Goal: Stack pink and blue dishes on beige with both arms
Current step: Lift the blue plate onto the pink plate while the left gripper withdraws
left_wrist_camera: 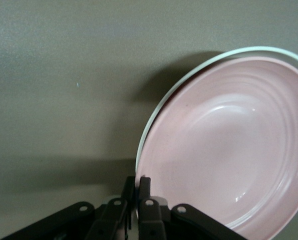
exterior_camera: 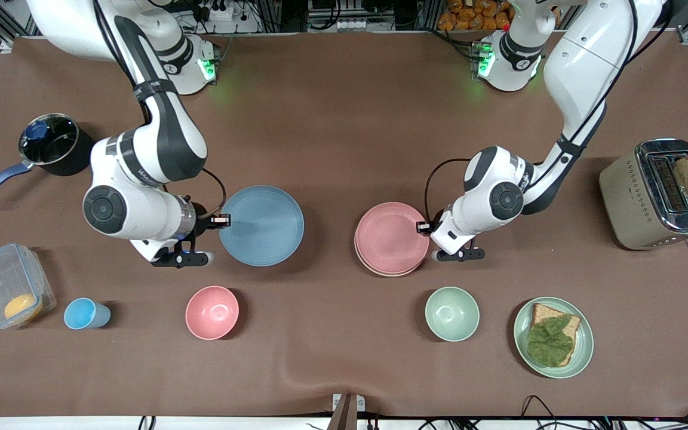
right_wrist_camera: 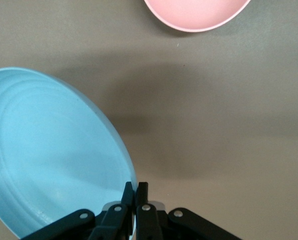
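Right gripper (exterior_camera: pixel 222 220), at the rim of the flat round light blue matte plate (exterior_camera: pixel 261 225): fingers (right_wrist_camera: pixel 134 197) pinched shut on the plate's edge, at the side toward the right arm's end of the table. In the right wrist view the blue plate looks tilted, a shadow on the brown table cover (exterior_camera: pixel 332 131) beneath it. Flat round pale pink matte plate (exterior_camera: pixel 390 237) lies near the table's middle, on top of the flat round cream-beige matte plate (exterior_camera: pixel 387 272), of which only a thin rim shows. Left gripper (exterior_camera: pixel 424 227): fingers (left_wrist_camera: pixel 135 192) closed tight on the pink plate's rim, at the side toward the left arm's end. Deeper pink bowl (exterior_camera: pixel 212 312) sits nearer the front camera than the blue plate.
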You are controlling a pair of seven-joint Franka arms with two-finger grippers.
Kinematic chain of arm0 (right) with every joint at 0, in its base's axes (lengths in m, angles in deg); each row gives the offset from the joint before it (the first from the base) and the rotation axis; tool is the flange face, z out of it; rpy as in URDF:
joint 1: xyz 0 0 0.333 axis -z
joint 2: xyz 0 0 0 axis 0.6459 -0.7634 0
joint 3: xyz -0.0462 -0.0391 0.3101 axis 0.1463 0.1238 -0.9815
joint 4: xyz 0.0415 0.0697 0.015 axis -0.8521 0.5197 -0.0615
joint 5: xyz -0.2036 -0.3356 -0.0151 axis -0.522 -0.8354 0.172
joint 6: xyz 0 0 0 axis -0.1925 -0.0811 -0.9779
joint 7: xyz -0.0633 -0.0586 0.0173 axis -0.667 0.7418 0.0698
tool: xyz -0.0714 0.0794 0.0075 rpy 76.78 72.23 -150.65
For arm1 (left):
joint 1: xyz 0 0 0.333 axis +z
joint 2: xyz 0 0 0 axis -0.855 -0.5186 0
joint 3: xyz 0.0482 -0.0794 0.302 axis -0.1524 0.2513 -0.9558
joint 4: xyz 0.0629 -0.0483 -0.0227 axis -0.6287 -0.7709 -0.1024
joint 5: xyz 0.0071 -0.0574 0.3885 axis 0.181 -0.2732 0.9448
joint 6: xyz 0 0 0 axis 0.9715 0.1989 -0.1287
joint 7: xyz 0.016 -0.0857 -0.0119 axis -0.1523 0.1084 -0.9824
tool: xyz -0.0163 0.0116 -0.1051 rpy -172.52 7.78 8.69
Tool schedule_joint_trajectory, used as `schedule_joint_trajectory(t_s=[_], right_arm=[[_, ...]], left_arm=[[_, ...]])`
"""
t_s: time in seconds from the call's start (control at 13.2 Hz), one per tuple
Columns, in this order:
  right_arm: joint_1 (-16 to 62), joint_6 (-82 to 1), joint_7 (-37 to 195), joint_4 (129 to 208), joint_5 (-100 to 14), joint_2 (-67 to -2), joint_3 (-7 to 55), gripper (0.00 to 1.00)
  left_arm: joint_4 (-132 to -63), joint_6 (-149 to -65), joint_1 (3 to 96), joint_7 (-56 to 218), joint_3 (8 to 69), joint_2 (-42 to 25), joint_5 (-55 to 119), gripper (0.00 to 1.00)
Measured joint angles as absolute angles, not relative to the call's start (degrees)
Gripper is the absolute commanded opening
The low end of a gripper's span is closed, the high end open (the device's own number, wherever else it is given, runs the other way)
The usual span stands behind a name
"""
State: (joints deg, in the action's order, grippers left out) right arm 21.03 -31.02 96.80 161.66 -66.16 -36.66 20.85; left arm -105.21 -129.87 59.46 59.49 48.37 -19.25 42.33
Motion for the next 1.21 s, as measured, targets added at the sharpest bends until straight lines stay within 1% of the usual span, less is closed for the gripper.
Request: schedule_joint_trajectory(t_s=[0.08,0.46,0.61,0.76,0.99,1.14,1.21], right_arm=[[20.5,-31.2,97.8,161.7,-66.2,-36.7,20.8,0.0],[17.3,-33.7,103.7,161.8,-65.9,-36.7,20.8,0.0],[14.7,-35.6,108.4,162.0,-64.5,-36.9,20.8,0.0],[10.7,-39.9,115.1,162.4,-64.2,-37.8,20.7,0.0],[5.6,-47.9,123.1,162.3,-63.8,-41.2,20.7,0.0],[3.3,-52.4,126.4,161.9,-62.6,-43.1,20.7,0.0],[2.4,-53.8,127.4,161.5,-62.2,-43.7,20.7,0.0]], left_arm=[[-105.0,-129.9,59.4,59.5,48.3,-19.5,42.3,1.0],[-103.4,-130.1,59.6,59.5,47.9,-19.6,42.3,1.0],[-102.4,-130.1,60.6,59.5,47.8,-18.0,42.3,1.0],[-101.8,-128.3,62.1,59.6,47.7,-14.5,42.3,1.0],[-101.2,-121.4,64.9,59.6,47.7,-7.2,42.3,1.0],[-99.3,-113.0,66.9,59.7,47.6,-2.7,42.3,1.0],[-97.3,-107.9,67.4,59.7,47.6,-1.3,42.4,1.0]])
